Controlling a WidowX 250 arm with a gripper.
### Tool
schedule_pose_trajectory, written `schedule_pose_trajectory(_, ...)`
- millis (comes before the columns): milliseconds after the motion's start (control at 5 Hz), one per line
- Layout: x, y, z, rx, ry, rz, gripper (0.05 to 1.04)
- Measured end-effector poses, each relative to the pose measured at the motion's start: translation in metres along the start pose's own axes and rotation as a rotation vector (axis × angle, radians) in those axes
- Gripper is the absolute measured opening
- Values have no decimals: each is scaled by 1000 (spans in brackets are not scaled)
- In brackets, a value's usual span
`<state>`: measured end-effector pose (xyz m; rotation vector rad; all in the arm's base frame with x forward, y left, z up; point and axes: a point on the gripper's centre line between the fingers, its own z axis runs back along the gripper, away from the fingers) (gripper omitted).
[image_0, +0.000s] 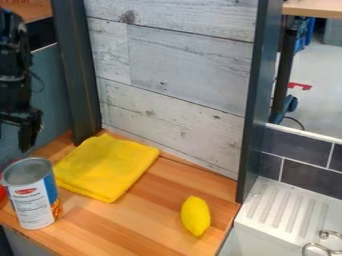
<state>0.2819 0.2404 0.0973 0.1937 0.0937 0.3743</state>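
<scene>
End effector (13, 136) at left edge, fingers spread, above can (30, 197). Folded yellow cloth (107, 166), lemon (196, 216) on tabletop (133, 227).

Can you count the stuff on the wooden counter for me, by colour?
Yellow: 2 (folded cloth, lemon)
White and blue with a silver top: 1 (can)
Red: 1 (something at the left edge, mostly hidden)
Total: 4

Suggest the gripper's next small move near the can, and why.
Probably line the gripper up over the can before lowering: it hangs up at the left, fingers apart, seemingly behind the can. The can stands upright with the yellow cloth close by, so a low sideways approach might snag.
</scene>
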Motion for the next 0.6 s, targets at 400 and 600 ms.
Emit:
schedule_pose_trajectory(400,-36,-68,54,-82,-150,-187,1001)
schedule_pose_trajectory(600,-62,-103,66,-183,-152,-375,1001)
